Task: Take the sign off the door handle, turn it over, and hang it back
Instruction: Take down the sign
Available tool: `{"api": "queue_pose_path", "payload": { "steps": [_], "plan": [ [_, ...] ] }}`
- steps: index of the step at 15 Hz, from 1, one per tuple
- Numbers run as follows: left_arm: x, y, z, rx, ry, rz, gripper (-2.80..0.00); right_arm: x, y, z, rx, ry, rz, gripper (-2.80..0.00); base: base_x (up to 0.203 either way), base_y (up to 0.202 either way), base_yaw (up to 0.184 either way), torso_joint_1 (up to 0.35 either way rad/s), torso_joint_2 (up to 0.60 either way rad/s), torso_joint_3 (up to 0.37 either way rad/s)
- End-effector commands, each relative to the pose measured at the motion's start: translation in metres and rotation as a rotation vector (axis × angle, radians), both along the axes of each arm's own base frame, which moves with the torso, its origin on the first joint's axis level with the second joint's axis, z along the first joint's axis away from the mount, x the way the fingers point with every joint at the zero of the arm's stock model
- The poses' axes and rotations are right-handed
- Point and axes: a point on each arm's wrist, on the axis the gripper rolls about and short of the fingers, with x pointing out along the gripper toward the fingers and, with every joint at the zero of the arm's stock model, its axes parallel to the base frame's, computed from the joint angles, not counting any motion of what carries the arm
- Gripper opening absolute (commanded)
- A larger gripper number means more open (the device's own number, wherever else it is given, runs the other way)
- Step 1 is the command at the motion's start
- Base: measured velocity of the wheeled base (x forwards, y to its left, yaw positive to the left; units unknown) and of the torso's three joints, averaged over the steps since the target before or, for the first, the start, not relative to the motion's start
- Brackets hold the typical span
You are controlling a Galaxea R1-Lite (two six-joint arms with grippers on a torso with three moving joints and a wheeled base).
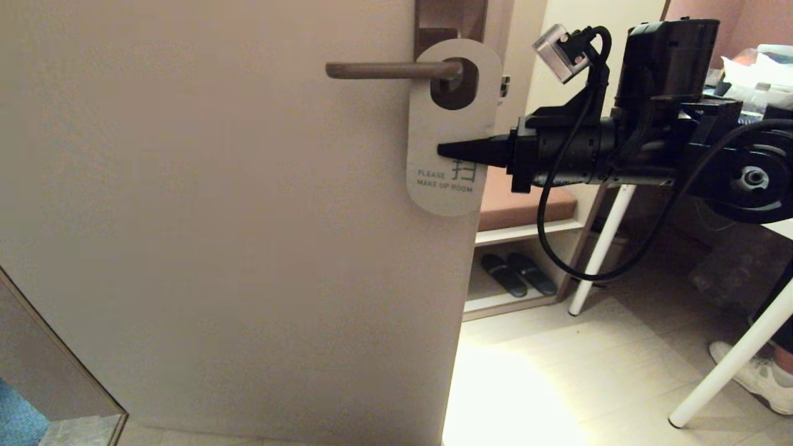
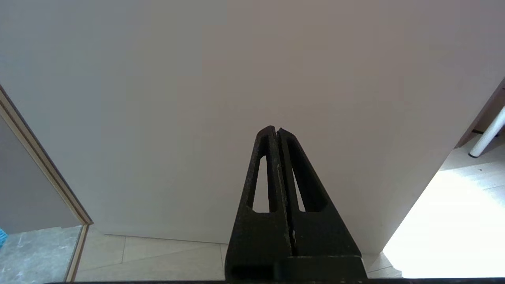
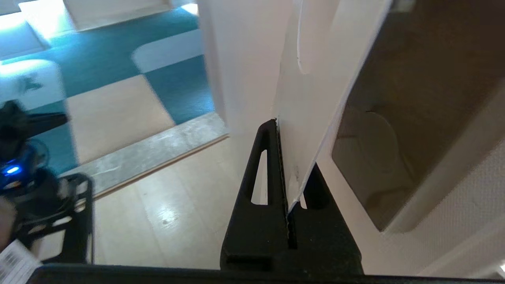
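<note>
Sign [image 1: 454, 127] pinched flat in right tool [image 1: 441, 150].

sign [image 1: 454, 130] on door handle [image 1: 393, 70]

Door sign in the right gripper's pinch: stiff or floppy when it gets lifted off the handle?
Probably thin and light: the sign shows edge-on as a slim sheet between the right gripper fingers. Likely semi-stiff card; it hangs flat, uncurled. Its hole rings the door handle, so it may swing or snag when pulled. The left gripper is parked, facing the door.
</note>
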Motion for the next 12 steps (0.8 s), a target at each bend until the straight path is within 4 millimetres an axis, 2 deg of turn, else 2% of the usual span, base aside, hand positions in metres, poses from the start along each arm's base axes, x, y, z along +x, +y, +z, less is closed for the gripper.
{"api": "queue_pose_path", "payload": {
  "steps": [1,8,12],
  "plan": [
    [0.0,0.0,0.0,-0.001,-0.001,0.0,-2.8,-0.007,0.001,0.004,0.0,-0.009,-0.021,-2.8,0.0,0.0,0.0,0.0,0.0,0.0],
    [0.0,0.0,0.0,-0.001,-0.001,0.0,-2.8,-0.023,0.014,0.006,-0.027,-0.023,-0.252,-2.8,0.0,0.0,0.0,0.0,0.0,0.0],
    [0.0,0.0,0.0,-0.001,-0.001,0.0,-2.8,-0.039,0.016,0.003,-0.046,-0.009,-0.319,-2.8,0.0,0.0,0.0,0.0,0.0,0.0]
  ]
}}
